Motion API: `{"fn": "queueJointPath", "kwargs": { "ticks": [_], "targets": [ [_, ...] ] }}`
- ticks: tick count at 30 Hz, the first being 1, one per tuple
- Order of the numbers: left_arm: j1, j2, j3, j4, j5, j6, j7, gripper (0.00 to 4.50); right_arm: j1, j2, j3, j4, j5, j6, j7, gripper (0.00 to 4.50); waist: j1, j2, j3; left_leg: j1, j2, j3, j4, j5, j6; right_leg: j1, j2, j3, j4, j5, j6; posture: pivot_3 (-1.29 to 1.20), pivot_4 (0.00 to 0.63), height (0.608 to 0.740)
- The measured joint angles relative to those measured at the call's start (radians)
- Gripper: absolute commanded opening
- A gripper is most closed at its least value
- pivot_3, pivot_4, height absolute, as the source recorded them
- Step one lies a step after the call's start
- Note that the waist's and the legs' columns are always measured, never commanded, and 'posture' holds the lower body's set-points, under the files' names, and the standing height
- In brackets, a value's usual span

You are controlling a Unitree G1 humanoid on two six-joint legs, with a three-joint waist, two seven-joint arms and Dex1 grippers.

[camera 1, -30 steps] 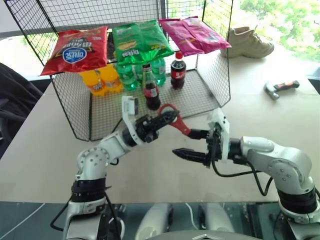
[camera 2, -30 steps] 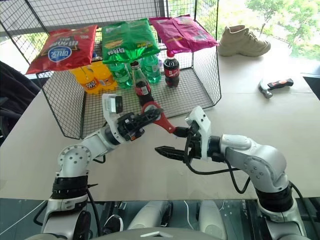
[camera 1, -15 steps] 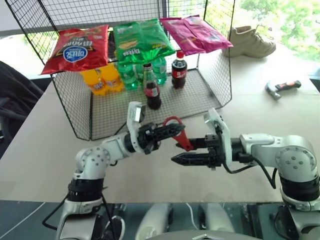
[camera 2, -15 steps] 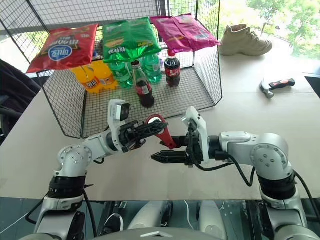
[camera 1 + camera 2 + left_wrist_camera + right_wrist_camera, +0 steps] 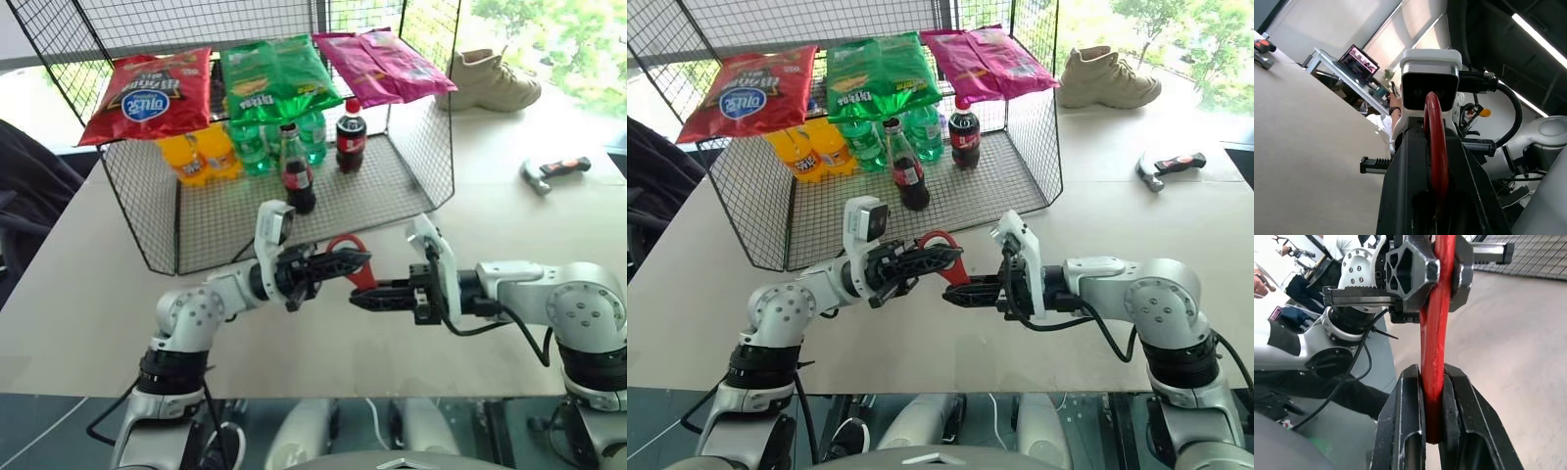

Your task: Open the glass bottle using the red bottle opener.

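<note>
The red bottle opener (image 5: 345,258) hangs in the air between my two hands, above the bare table (image 5: 88,294) and in front of the wire basket (image 5: 411,186). Its long axis runs slantwise: the oval ring head points up and toward my left, the tapering handle down and toward my right. My left gripper (image 5: 338,262) is pinched on the ring, which stands edge-on between those fingers in the left wrist view. My right gripper (image 5: 364,295) has its fingers (image 5: 1410,431) pressed narrow on the handle, the red strip sandwiched between the pads. So both hands grip the opener at once, and I judge this to be a hand-over from left to right, with the left not yet let go

The glass bottle (image 5: 295,172) stands upright inside the basket, well apart from the opener, its cap on as far as I can tell, with green bottles (image 5: 257,157) and a plastic cola bottle (image 5: 350,134) near it. The opening itself is all left to do: free the left hand, steady the bottle, hook the ring under the cap and lever
</note>
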State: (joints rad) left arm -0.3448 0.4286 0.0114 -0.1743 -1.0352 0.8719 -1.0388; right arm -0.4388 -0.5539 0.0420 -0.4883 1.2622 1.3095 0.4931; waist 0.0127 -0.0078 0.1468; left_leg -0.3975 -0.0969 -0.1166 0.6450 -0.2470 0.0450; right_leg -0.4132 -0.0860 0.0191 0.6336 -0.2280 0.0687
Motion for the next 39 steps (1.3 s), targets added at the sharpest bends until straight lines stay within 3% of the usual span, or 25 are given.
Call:
{"fn": "queueJointPath", "kwargs": {
  "ticks": [8,9,14,19,25,32,39],
  "targets": [
    [0.007,0.082,0.026,-0.002,0.036,-0.011,-0.002,4.43,0.138,-0.019,-0.009,-0.03,0.034,-0.039,0.02,0.0,-0.002,0.0,0.0,0.0,0.0,0.0,0.0,0.0,0.0,0.0,0.0,0.0,0.0,0.0,0.0,0.0,0.15,0.74],
    [0.008,0.122,0.037,-0.007,0.046,-0.011,-0.014,4.48,0.181,0.008,-0.021,-0.02,0.009,-0.078,-0.01,0.0,-0.002,0.0,0.0,0.0,0.0,0.0,0.0,0.0,0.0,0.0,0.0,0.0,0.001,0.0,0.0,0.0,0.15,0.74],
    [0.03,0.147,0.081,-0.021,0.095,-0.095,-0.029,4.48,0.241,0.03,-0.046,0.023,-0.175,-0.233,-0.084,0.0,0.0,0.0,0.0,0.0,-0.001,0.001,0.001,0.0,0.0,0.0,0.0,0.0,0.001,0.0,0.0,0.0,0.15,0.74],
    [0.036,-0.003,0.104,-0.022,0.341,-0.442,0.124,4.48,0.255,0.084,-0.03,0.082,-0.497,-0.499,-0.149,0.0,0.002,0.0,0.0,0.0,-0.001,0.001,0.001,0.0,0.0,0.0,0.0,0.0,0.001,0.0,0.0,0.0,0.15,0.74],
    [0.035,-0.144,0.112,0.054,0.61,-0.738,0.377,4.48,0.248,0.15,0.021,0.125,-0.7,-0.661,-0.184,0.0,0.002,0.0,0.0,0.0,-0.001,0.002,0.001,0.0,0.0,0.0,0.0,0.001,0.002,0.0,0.0,0.0,0.15,0.74],
    [-0.027,-0.181,0.113,0.236,0.839,-0.905,0.628,4.48,0.244,0.187,0.06,0.142,-0.806,-0.738,-0.164,0.0,0.003,-0.001,0.0,0.0,-0.001,0.001,0.004,0.0,0.0,0.0,0.005,0.0,0.004,0.0,0.001,0.0,0.15,0.74],
    [-0.19,-0.199,0.097,0.53,0.935,-1.036,0.718,4.48,0.223,0.253,0.094,0.131,-0.919,-0.821,-0.181,0.0,0.001,-0.001,0.0,0.0,-0.002,0.001,0.004,0.0,0.0,-0.001,0.005,0.0,0.006,0.0,0.001,0.0,0.15,0.74]
  ]
}}
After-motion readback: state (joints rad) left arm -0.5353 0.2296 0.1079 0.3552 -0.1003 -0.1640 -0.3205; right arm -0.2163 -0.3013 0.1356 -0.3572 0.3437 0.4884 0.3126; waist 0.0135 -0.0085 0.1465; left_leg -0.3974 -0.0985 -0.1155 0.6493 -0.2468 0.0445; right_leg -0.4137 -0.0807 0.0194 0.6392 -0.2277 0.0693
